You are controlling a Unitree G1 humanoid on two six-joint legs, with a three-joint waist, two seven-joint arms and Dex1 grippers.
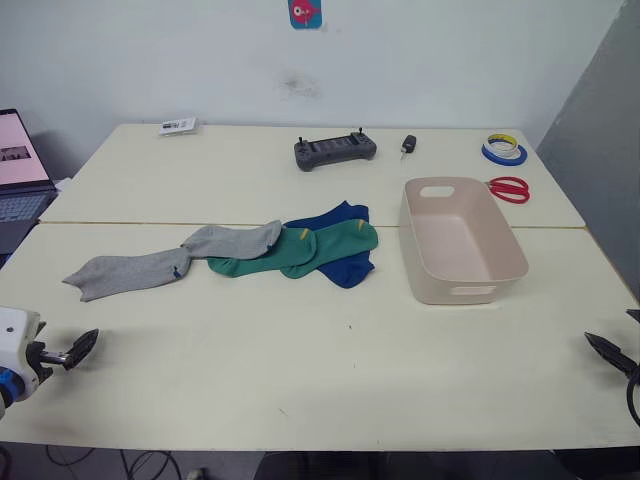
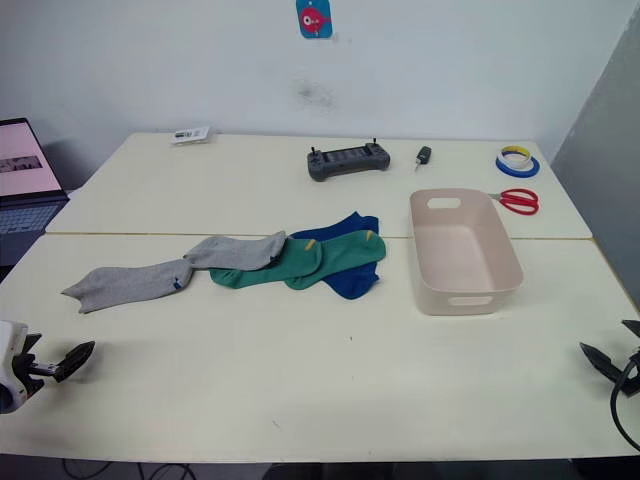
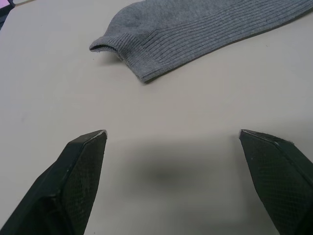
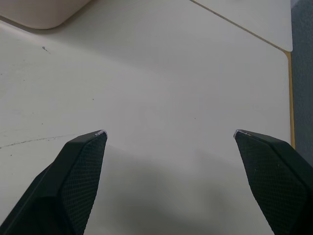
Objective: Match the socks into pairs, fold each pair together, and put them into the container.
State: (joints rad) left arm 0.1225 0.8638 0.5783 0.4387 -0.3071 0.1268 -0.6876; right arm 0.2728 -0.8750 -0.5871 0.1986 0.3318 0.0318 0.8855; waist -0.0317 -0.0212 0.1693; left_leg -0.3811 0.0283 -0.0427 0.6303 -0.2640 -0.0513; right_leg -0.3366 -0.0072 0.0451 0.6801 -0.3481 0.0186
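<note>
Picking up one sock could go wrong, because the socks lie on top of each other in a row on the table (image 1: pixel 300 380). The grey sock (image 1: pixel 125 270) lies farthest from the container (image 1: pixel 505 262), and its far end touches a second grey sock (image 1: pixel 232 240). That one lies over the edge of a green sock (image 1: pixel 255 263), which overlaps another green sock (image 1: pixel 335 243), and the blue socks (image 1: pixel 340 218) lie partly under the green ones, just beside the container. A pull on one sock may drag its neighbour along, or two colours may get pinched together. The container is empty, and no pair is folded yet. The left gripper (image 1: pixel 78 348) hangs low over the table near the cuff of the first grey sock, spread wide with nothing in it. The right gripper (image 4: pixel 170 134) sits on the other side of the container, near the table's edge, also spread wide and holding nothing.
</note>
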